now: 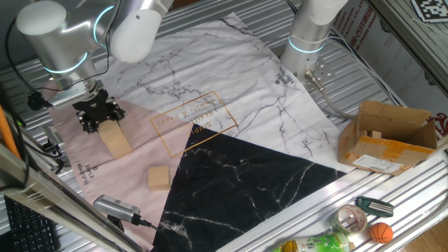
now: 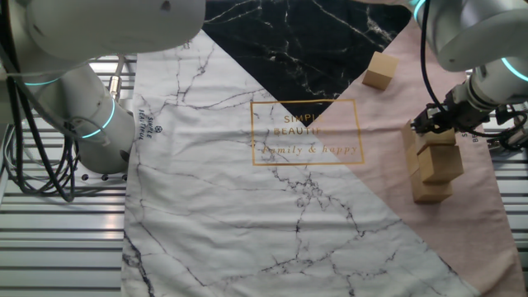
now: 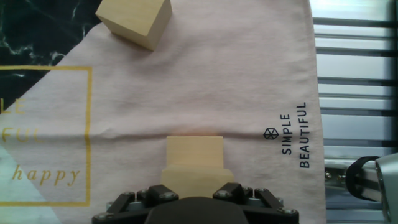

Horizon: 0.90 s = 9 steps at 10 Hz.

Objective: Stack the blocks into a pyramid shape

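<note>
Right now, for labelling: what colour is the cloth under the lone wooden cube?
Pale pink cloth under the lone wooden cube; hand view.

The blocks are pale tan wood, one lone block included. The cloth joins white marble, black marble and plain pink, with gold lettering in a gold frame.
</note>
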Motion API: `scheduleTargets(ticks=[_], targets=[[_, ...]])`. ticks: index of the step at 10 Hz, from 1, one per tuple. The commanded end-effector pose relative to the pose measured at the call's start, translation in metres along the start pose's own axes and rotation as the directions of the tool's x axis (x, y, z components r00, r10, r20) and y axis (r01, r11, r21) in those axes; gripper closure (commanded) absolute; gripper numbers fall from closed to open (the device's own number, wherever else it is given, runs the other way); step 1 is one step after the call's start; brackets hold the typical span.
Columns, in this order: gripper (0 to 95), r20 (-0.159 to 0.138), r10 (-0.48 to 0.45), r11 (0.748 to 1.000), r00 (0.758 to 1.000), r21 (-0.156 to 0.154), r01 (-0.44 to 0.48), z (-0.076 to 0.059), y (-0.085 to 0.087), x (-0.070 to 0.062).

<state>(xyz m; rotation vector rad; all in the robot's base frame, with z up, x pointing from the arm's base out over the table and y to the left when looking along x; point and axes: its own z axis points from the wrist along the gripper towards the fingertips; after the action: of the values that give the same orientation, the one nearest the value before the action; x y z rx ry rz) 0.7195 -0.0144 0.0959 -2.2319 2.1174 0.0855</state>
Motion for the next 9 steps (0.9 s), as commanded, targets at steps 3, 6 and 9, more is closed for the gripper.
scheduleTargets(ticks=[3,6,9], targets=[[38.0,-0.009,0.003,1.0,1.0,0.011,-0.003,-0.0005,0.002,0.0003],[38.0,-0.009,0.001,1.0,1.0,0.008,-0.001,-0.0004,0.002,0.0003],[38.0,-0.012,0.001,1.0,1.0,-0.001,-0.001,-0.0003,0.002,0.0003]])
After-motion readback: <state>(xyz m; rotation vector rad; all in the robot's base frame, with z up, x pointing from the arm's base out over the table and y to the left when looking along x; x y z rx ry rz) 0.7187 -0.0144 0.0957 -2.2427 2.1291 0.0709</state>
